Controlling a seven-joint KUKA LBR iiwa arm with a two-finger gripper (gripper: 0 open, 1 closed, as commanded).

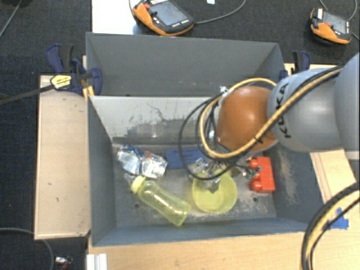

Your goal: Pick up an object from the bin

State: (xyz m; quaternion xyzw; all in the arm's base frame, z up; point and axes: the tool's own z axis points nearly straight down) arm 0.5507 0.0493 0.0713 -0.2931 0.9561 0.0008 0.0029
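- One grey metal bin [169, 66] fills the middle of the frame, and five loose things lie on its floor in the lower half.
- One yellow-green round dish [224, 200], flat and shallow, lies at lower centre-right of the floor.
- One translucent yellow-green bottle [163, 204] lies on its side at lower left of the floor. Its cap end points to the upper left, and its base is near the dish's left edge.
- One crumpled wad of silver and blue foil wrapping [140, 163] sits at the left, just above the bottle's cap end.
- One flat blue piece [179, 157] lies right of the foil, partly hidden by the arm's cables [194, 131].
- One red blocky plastic thing [263, 176] sits at the right, just beside the dish's upper right.
- One claw [209, 179] hangs below the arm's orange cover [242, 120], low over the upper left part of the round dish and seemingly meeting its surface.
- Whether the claw is open or closed cannot be told, because the wrist and cables crowd over it.
- The dish spreads out to the lower right of the claw.
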